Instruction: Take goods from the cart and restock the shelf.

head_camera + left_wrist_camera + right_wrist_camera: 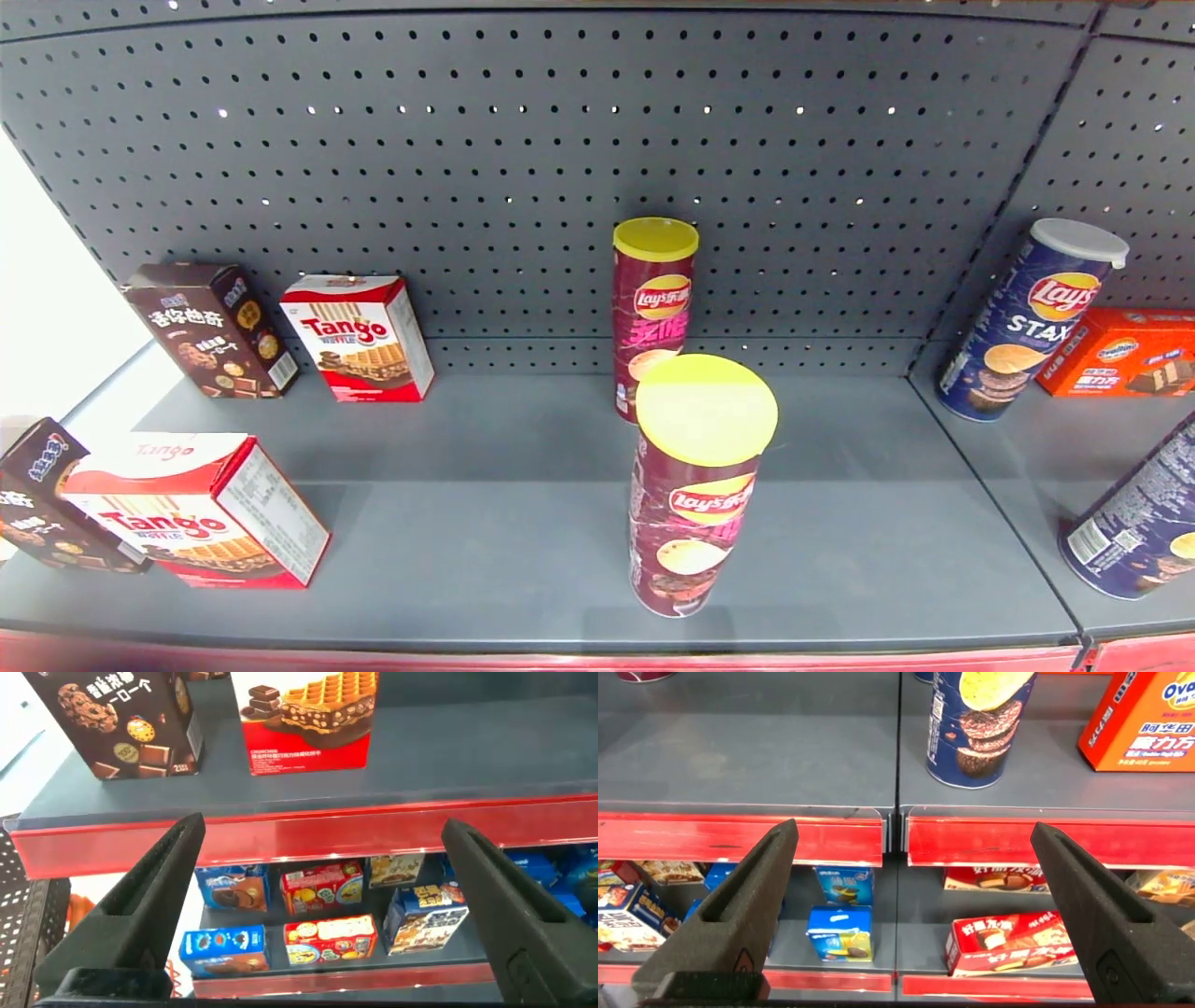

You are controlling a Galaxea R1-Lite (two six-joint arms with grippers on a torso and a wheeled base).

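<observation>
Two maroon chip cans with yellow lids stand upright on the grey shelf (485, 523): one near the front (695, 490), one behind it by the pegboard (652, 313). At the left are two red wafer boxes (201, 509) (359, 338) and two dark brown cookie boxes (213, 329) (42, 499). My left gripper (322, 910) is open and holds nothing, in front of the shelf's red edge below a wafer box (308, 719) and a cookie box (117, 719). My right gripper (915, 910) is open too, before the red edge, below a blue can (976, 723).
On the neighbouring shelf section to the right stand a blue chip can (1027, 317), an orange box (1120, 353) and another blue can (1134, 523). Lower shelves hold several snack boxes (327, 938) (1013, 943). A wide gap lies between the wafer boxes and the maroon cans.
</observation>
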